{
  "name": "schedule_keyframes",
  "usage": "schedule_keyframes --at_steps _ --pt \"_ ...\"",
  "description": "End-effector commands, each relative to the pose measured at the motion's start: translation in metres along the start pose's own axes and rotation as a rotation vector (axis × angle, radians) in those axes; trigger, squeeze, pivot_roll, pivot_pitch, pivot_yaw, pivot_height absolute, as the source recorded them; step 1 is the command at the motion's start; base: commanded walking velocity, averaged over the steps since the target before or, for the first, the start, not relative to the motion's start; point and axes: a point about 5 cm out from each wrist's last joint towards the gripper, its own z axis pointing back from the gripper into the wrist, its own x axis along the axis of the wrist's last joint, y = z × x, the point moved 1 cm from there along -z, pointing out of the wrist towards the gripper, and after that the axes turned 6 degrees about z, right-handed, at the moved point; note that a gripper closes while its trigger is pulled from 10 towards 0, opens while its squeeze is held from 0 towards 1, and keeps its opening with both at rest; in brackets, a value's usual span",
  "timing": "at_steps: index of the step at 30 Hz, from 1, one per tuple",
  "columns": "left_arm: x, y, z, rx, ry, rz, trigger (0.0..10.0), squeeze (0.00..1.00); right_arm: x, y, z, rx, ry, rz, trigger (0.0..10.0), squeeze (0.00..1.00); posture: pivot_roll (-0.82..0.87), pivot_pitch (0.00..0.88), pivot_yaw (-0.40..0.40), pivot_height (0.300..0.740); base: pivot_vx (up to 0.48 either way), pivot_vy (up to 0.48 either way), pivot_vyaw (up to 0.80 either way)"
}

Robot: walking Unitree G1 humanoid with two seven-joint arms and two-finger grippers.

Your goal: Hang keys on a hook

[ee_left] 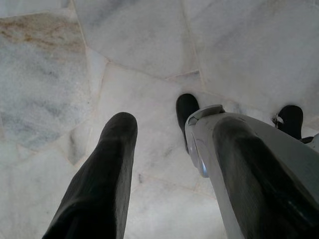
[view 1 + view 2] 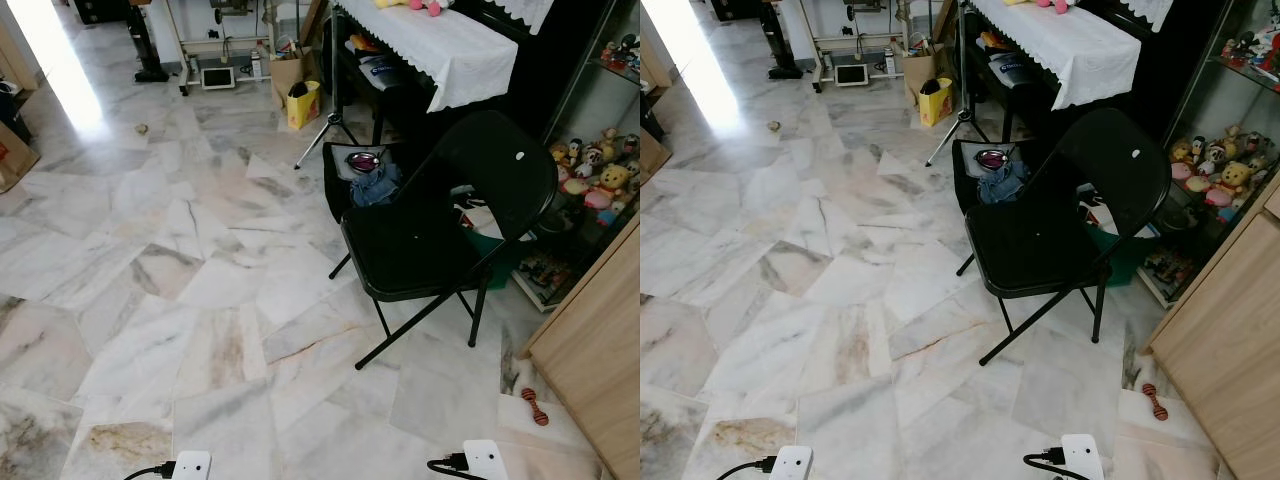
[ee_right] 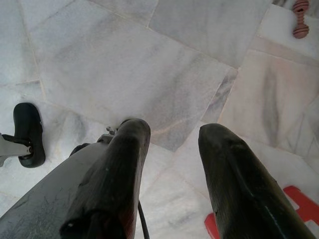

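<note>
Both arms hang low at my sides over the marble floor (image 2: 200,260). My left gripper (image 1: 172,124) is open, its two black fingers (image 1: 107,174) apart with floor tiles, a black foot and part of my silver leg showing between them. My right gripper (image 3: 174,128) is also open and holds nothing, one finger (image 3: 119,169) lying beside my silver leg. The white wrist blocks of the arms sit at the bottom edge of the eye views, left (image 2: 190,466) and right (image 2: 481,458). My black feet (image 1: 187,110) (image 3: 28,130) stand on the tiles below.
A black folding chair (image 2: 425,240) stands ahead to the right, an open black bag of clothes (image 2: 368,176) behind it. Beyond are a white-clothed dark table (image 2: 445,45), a toy shelf (image 2: 590,180) and a wooden cabinet (image 2: 600,350). A red toy (image 2: 535,406) lies near the cabinet.
</note>
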Motion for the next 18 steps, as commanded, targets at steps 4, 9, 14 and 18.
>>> schedule_keyframes --at_steps 4,9,14,18 --pt "0.0278 0.0019 -0.0038 -0.043 -0.024 0.035 10.0 0.00 0.0294 0.0078 -0.0014 0.066 -0.136 -0.203 10.0 0.00 0.11 0.041 -0.018 0.740 0.000 0.000 0.00" --pt "0.0317 0.0000 -0.0044 -0.050 -0.033 0.030 10.0 0.00 0.0296 0.0096 -0.0017 0.064 -0.129 -0.201 10.0 0.00 0.10 0.034 -0.020 0.740 0.000 0.000 0.00" --pt "0.0326 -0.0016 -0.0046 -0.052 -0.038 0.034 10.0 0.00 0.0330 0.0161 -0.0023 0.070 -0.129 -0.196 10.0 0.00 0.10 0.021 -0.025 0.740 0.000 0.000 0.00" --pt "0.0307 -0.0011 -0.0043 -0.051 -0.035 0.036 10.0 0.00 0.0321 0.0156 -0.0023 0.069 -0.127 -0.193 10.0 0.00 0.09 0.000 -0.023 0.740 0.000 0.000 0.00"
